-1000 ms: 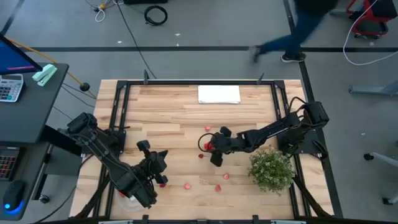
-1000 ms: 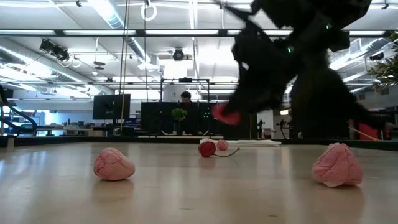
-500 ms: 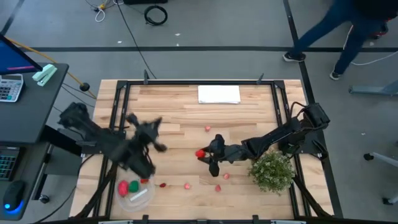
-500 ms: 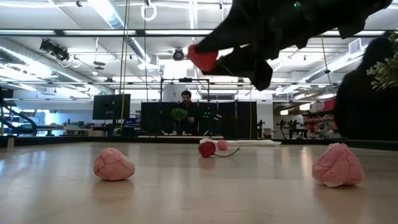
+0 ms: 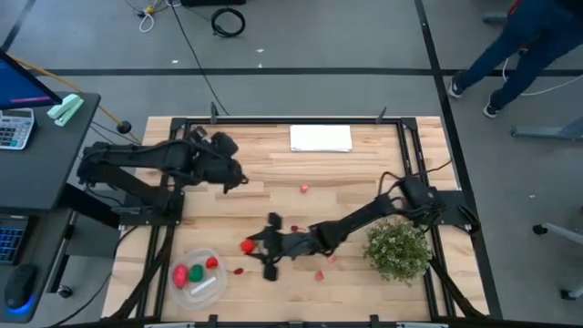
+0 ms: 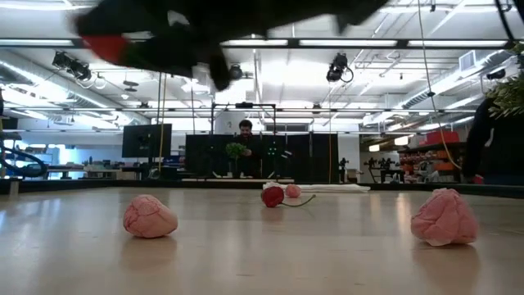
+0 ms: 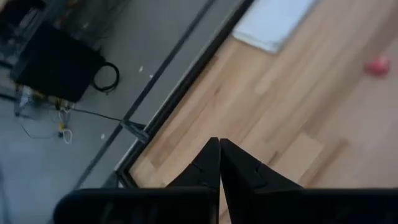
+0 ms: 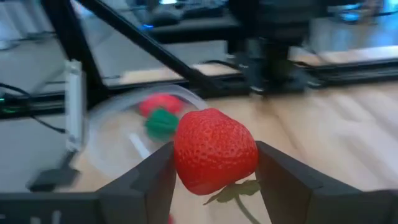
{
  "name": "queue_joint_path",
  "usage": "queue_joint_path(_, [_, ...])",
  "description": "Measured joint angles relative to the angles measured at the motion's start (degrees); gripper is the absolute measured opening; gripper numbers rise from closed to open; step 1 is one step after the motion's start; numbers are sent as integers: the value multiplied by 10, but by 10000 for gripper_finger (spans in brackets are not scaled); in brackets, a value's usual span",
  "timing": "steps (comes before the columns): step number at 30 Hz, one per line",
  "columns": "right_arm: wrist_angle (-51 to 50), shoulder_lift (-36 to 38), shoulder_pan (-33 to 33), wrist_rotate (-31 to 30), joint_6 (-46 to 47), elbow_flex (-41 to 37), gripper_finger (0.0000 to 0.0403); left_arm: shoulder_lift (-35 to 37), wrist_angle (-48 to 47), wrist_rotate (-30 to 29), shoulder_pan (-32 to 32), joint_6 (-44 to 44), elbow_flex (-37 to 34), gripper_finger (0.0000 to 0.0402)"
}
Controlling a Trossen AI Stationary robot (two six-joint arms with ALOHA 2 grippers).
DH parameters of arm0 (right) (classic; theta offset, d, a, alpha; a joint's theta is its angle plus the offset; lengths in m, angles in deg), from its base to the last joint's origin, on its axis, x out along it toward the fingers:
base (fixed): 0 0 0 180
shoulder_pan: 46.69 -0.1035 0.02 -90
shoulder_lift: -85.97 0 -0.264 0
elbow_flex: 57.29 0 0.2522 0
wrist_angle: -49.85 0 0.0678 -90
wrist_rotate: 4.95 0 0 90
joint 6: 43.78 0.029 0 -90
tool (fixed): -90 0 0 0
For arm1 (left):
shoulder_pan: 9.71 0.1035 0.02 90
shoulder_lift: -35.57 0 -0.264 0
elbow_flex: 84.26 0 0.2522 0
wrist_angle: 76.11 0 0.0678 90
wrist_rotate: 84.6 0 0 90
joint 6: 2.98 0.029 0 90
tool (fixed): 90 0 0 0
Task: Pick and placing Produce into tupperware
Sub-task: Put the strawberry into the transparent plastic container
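Note:
My right gripper [image 5: 253,246] reaches from the table's right toward the near left and is shut on a red strawberry [image 8: 214,149]. Just beyond it stands the round clear tupperware [image 5: 199,273], with red and green produce pieces [image 8: 160,118] inside. Loose produce lies on the wood: a small pink piece [image 5: 303,189], a red one [image 5: 240,271] and two pink ones [image 5: 320,274]. In the low view I see pink pieces [image 6: 150,216] and a cherry [image 6: 273,196]. My left gripper [image 5: 232,173] hangs shut and empty at the far left. My right gripper pinches the strawberry by its two opposite sides [image 8: 180,155] between its two fingers. The fingers come nearly level from the table's right. The strawberry is lifted clear of the table, with its green stalk [image 8: 236,190] hanging beneath it.
A bushy green plant [image 5: 398,248] stands near the right edge beside the right arm. A flat white sheet [image 5: 321,138] lies at the far edge. A black frame [image 5: 173,137] borders the table. A person walks on the floor beyond the far right corner.
My right gripper has carried the strawberry from the table's middle toward the left and near edge, up to the tupperware, lifting it higher. My left gripper, shut, has swung away from the tupperware toward the far edge and risen.

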Motion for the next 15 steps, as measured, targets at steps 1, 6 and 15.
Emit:
queue_joint_path(1, [-21, -15, 1, 14, -1, 30, 206, -2, 6, 6, 11, 25, 0, 13])
queue_joint_path(6, [-94, -95, 0, 58, -5, 167, 206, -5, 58, 5, 82, 77, 0, 9])
queue_joint_path(15, [-115, -218, -2, 117, -6, 332, 206, -27, 94, 74, 201, 105, 0, 18])
